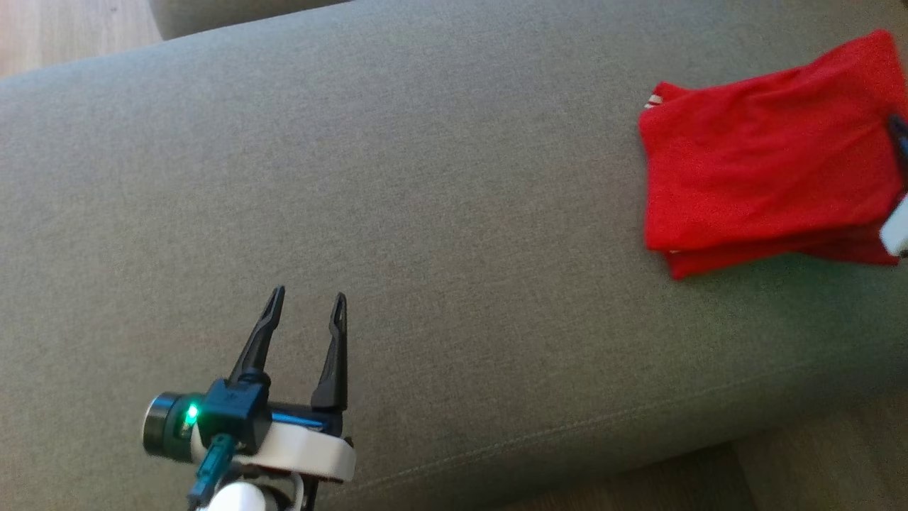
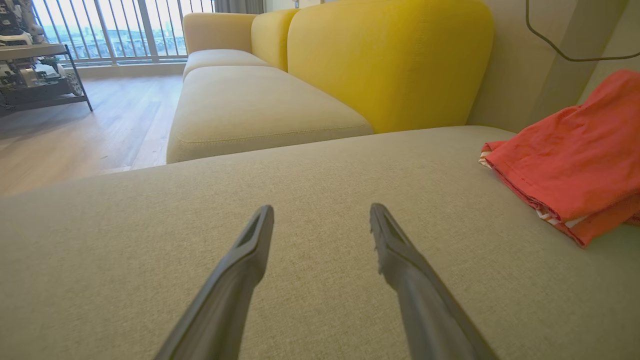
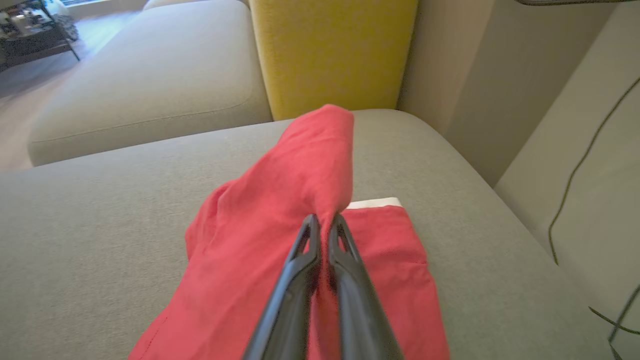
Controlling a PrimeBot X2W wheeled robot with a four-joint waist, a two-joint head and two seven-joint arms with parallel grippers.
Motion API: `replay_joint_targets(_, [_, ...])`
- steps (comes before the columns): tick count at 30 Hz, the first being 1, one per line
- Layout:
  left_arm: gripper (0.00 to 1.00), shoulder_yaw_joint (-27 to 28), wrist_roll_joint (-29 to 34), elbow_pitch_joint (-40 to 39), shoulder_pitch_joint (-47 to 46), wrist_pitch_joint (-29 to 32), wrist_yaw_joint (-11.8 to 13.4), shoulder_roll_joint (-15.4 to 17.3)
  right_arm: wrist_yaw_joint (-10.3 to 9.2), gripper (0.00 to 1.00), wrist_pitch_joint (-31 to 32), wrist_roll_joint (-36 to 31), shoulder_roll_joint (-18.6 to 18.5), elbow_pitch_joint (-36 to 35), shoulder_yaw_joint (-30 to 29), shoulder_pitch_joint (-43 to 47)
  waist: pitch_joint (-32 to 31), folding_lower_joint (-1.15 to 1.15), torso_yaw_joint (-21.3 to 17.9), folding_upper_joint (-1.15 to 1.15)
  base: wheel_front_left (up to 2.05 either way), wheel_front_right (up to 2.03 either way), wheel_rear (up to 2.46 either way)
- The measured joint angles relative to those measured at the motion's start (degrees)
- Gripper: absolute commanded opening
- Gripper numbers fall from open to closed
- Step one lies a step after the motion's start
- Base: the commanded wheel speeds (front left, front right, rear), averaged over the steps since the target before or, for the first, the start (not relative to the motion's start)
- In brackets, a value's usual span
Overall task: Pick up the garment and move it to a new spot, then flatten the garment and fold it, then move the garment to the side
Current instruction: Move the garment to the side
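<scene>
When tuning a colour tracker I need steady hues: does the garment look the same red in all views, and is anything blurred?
No. Head view: garment saturated red, soft at the right frame edge. Left wrist view: it looks orange-coral, the window washed out bright. Right wrist view: pinkish red, crisp where the right gripper pinches it.

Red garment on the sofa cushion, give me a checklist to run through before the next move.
1. Right gripper shut on the red garment: ok.
2. Left gripper open, empty, apart from the garment: ok.
3. Garment folded in stacked layers: ok.
4. All layers caught in the grip: cannot tell; a white-edged lower layer lies flat on the grey cushion.
5. Bare cushion beside the garment for a set-down: ok.
</scene>
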Motion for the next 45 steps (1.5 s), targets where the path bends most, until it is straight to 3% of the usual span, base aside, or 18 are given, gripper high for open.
replay_joint_targets(8, [1.0, -0.55, 0.2, 0.43, -0.8, -0.01, -0.43, -0.04, 0.0, 0.0, 1.16, -6.23, -0.16, -0.88, -5.86, -0.01, 0.56, -0.01, 1.02, 0.0, 0.0, 0.0, 0.0])
replay_joint_targets(9, [1.0, -0.75, 0.19, 0.51, -0.8, 0.0, -0.59, -0.08, 0.0, 0.19, 0.97, -7.47, -0.15, -0.58, -6.82, 0.01, 0.59, -0.01, 1.21, 0.0, 0.0, 0.0, 0.0])
replay_joint_targets(10, [1.0, -0.96, 0.19, 0.63, -0.8, -0.01, -0.86, -0.1, 0.0, 0.94, 0.11, -9.13, -0.15, -0.34, -7.69, 0.03, 0.6, 0.0, 1.44, 0.0, 0.0, 0.0, 0.0])
replay_joint_targets(11, [1.0, -1.21, 0.19, 0.79, -0.8, 0.0, -0.87, -0.12, 0.0, 1.0, -1.05, -11.23, -0.14, -0.18, -8.48, 0.08, 0.56, 0.0, 1.69, 0.0, 0.0, 0.0, 0.0])
replay_joint_targets(14, [1.0, -1.52, 0.18, 1.32, -0.77, 0.0, -0.88, -0.21, 0.0, 1.0, -4.33, -16.45, 0.57, -0.46, -10.77, 0.54, 0.21, -0.01, 2.54, 0.0, 0.0, 0.0, 0.0])
replay_joint_targets(17, [1.0, -1.43, 0.16, 1.43, -0.69, 0.0, -0.77, -0.27, 0.0, 1.0, -6.27, -19.39, 3.72, -2.94, -11.01, 2.14, -0.66, -0.01, 3.36, 0.0, 0.0, 0.0, 0.0])
replay_joint_targets(20, [1.0, -1.32, -0.04, 1.44, -0.46, 0.0, -0.64, -0.32, 0.0, 1.0, -6.68, -19.59, 6.93, -5.55, -9.99, 4.51, -1.36, -0.01, 3.87, 0.0, 0.0, 0.0, 0.0])
replay_joint_targets(27, [1.0, -0.25, -2.0, 1.26, 1.27, 0.0, 1.25, -0.43, 0.0, 1.0, -10.46, -16.05, 14.7, -14.03, -1.67, 15.25, -4.21, -0.01, 5.79, 0.0, 0.0, 0.0, 0.0])
replay_joint_targets(34, [1.0, 0.96, -4.67, 0.36, 2.29, 0.0, 4.58, -0.53, 0.0, 1.0, -21.81, -19.56, 16.85, -18.76, 2.97, 22.95, -7.48, -0.01, 8.12, 0.0, 0.0, 0.0, 0.0])
replay_joint_targets(39, [1.0, 1.01, -6.64, -0.2, 4.87, -0.01, 4.21, -0.53, 0.0, 1.0, -30.12, -16.14, 16.94, -17.72, 6.28, 27.92, -10.32, -0.01, 9.83, 0.0, 0.0, 0.0, 0.0])
replay_joint_targets(45, [1.0, 2.75, -6.45, -1.83, 6.7, -0.01, 3.88, -0.51, 0.0, 1.0, -32.38, -16.69, 17.25, -14.33, 7.17, 31.95, -12.8, -0.01, 11.04, 0.0, 0.0, 0.0, 0.0])
